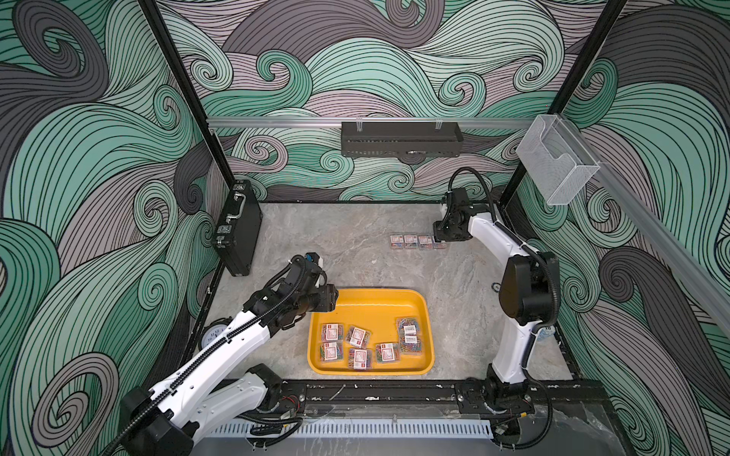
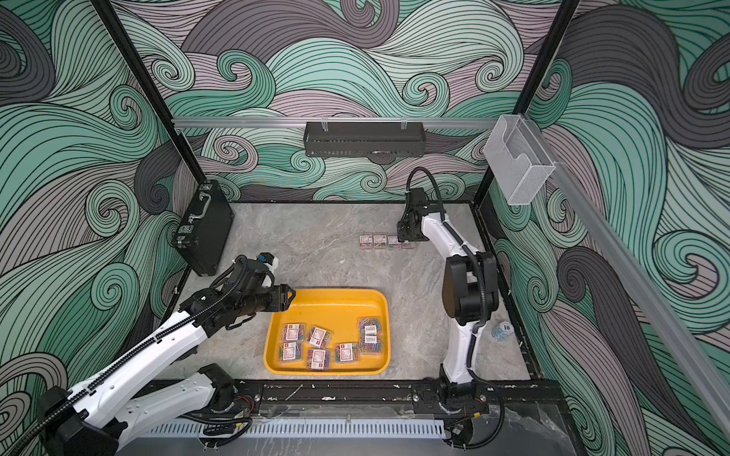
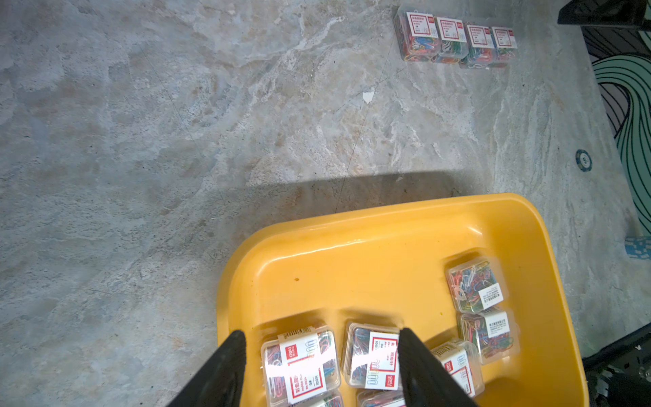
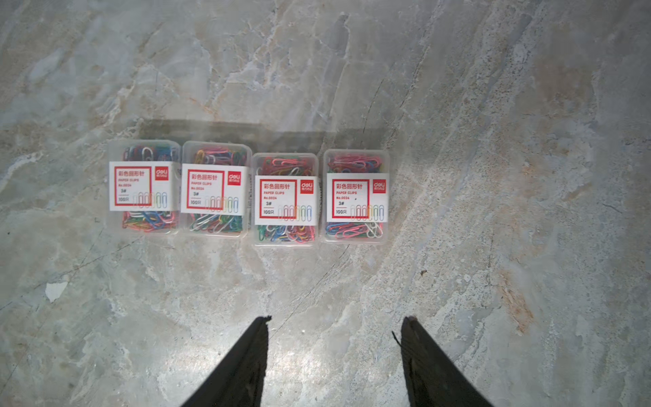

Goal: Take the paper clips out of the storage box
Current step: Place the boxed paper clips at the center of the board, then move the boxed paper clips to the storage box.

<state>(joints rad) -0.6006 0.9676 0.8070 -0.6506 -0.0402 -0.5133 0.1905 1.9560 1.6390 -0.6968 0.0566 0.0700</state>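
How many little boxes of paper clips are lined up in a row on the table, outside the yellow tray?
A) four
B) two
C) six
A: the right wrist view shows four boxes of paper clips lying side by side in one row on the table, and in both top views that row sits apart from the yellow tray.

Left arm (image 1: 221, 347) is reaching from 7 o'clock toward centre; left hand (image 3: 320, 334) is pointing toward 3 o'clock, jaws parted, gripping nothing. Right arm (image 1: 486, 233) is stretching toward 11 o'clock; right hand (image 4: 337, 319) is facing down, jaws parted, empty.
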